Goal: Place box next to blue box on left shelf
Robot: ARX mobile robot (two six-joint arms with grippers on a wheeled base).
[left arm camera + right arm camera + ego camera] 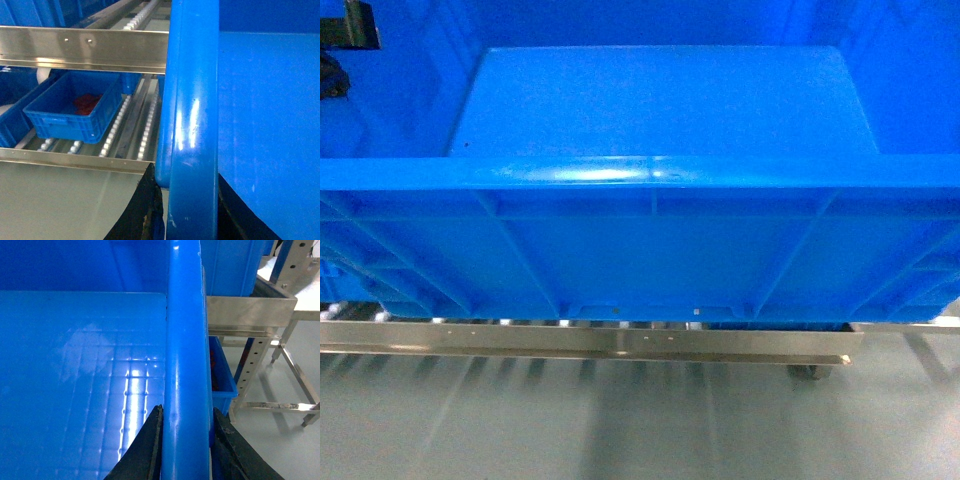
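Observation:
The box (650,230), a large bright-blue crate with an empty smooth floor, fills the head view. Its lower edge sits over the front rail of the left shelf (590,340), a steel rack with white rollers (147,125). My left gripper (186,176) is shut on the box's left rim (192,100), one black finger on each side. My right gripper (187,410) is shut the same way on the right rim (185,340). A smaller blue box (70,112) holding something red stands on the rack's lower level, left of the held box.
More blue crates (35,12) stand on the upper level at the far left. Right of the box is a steel frame with perforated legs (250,365) and a blue bin (222,380) beneath it. Grey floor (640,430) lies in front of the rack, which has a caster (807,372).

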